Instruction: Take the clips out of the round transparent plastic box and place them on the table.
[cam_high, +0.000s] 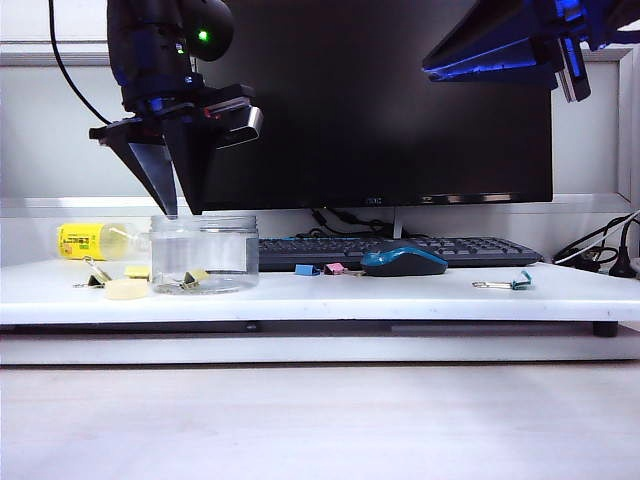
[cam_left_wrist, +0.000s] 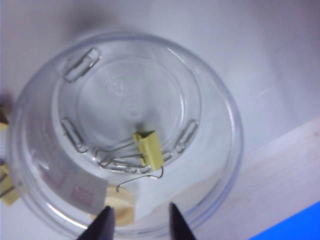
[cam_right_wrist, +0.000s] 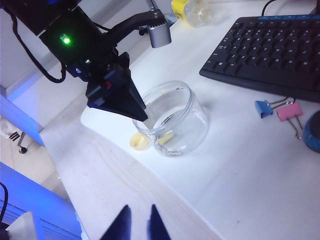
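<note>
The round transparent plastic box (cam_high: 205, 255) stands open on the left of the white table (cam_high: 420, 297). Seen from above, it holds one yellow clip (cam_left_wrist: 148, 148) among several silver paper clips (cam_left_wrist: 80, 65). Two more yellow clips (cam_high: 95, 276) lie on the table just left of the box. My left gripper (cam_left_wrist: 140, 219) hangs point-down over the box's left rim, open, with nothing between its fingers (cam_high: 170, 195). My right gripper (cam_right_wrist: 139, 220) is raised high at the right, over the table's front edge, its jaws slightly open and empty.
A cream ring (cam_high: 127, 290) lies by the box. A yellow-labelled bottle (cam_high: 90, 240) lies behind it. Blue (cam_high: 305, 269) and pink (cam_high: 335, 268) binder clips, a mouse (cam_high: 403, 260), a keyboard (cam_high: 420, 247) and a teal clip (cam_high: 512, 284) sit to the right. A monitor (cam_high: 380, 100) stands behind.
</note>
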